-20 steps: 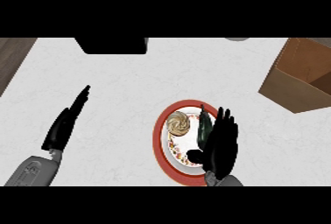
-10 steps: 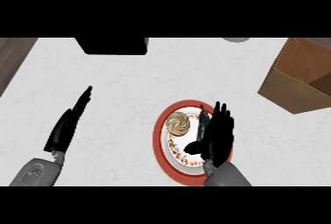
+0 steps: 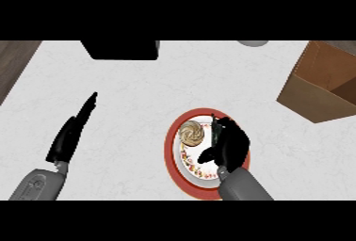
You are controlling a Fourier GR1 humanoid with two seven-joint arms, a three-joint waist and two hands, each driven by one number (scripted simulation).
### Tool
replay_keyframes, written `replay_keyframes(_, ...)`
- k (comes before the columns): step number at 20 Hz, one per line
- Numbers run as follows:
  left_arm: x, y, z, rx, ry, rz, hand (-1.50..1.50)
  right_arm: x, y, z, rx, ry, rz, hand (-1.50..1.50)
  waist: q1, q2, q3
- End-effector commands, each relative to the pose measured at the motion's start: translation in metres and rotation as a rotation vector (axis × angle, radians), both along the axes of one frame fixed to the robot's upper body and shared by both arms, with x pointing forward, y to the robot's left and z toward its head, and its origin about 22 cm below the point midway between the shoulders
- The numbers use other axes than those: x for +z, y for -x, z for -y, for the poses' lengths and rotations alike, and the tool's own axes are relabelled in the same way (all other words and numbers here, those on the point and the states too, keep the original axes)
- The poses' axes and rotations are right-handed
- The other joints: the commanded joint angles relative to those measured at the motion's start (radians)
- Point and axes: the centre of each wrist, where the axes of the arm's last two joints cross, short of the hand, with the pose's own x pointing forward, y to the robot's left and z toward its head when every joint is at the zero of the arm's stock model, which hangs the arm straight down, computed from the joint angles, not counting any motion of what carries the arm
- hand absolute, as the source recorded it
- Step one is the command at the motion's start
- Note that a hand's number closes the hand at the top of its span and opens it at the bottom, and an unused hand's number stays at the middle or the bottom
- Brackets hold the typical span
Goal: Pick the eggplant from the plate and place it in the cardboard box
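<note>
Head view. The eggplant [image 3: 216, 130] lay on the right half of the red-rimmed plate [image 3: 171, 151], low in the centre of the frame. Only a dark sliver of it showed at the upper-left edge of the right robot hand [image 3: 230, 145]. The right robot hand lay directly over the eggplant, fingers curled down round it and thumb reaching toward the lower left, so it appeared to be still closing on the eggplant. As far as the visible part allowed a judgement, the eggplant's long axis ran up and down the frame, roughly in line with the forearm.

The left robot hand [image 3: 72, 132] rested at the left of the frame, fingers straight and together, well apart from the plate; the right was plainly the nearer hand. A swirled brown pastry [image 3: 191, 133] sat on the plate just left of the eggplant, near the thumb.

The cardboard box [image 3: 318, 86] stood open toward the upper right, well apart from the plate, with bare desk [image 3: 139, 94] between them. The box's near wall was probably the one obstacle to clear. A black object [image 3: 119, 49] and a grey object [image 3: 252, 43] lay at the top edge, off that path.
</note>
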Motion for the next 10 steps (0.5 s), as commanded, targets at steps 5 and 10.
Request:
replay_keyframes(5, 0.011, 0.012, -0.002, -0.023, 0.007, -0.004, 0.00, -0.016, -0.006, 0.000, -0.130, 0.151, 0.065, 1.50, 0.007, 0.014, 0.008)
replay_keyframes(10, -0.008, 0.005, -0.005, 0.000, -0.010, 0.009, 0.00, -0.014, 0.005, -0.003, -0.170, 0.199, 0.125, 1.50, -0.006, 0.016, 0.007)
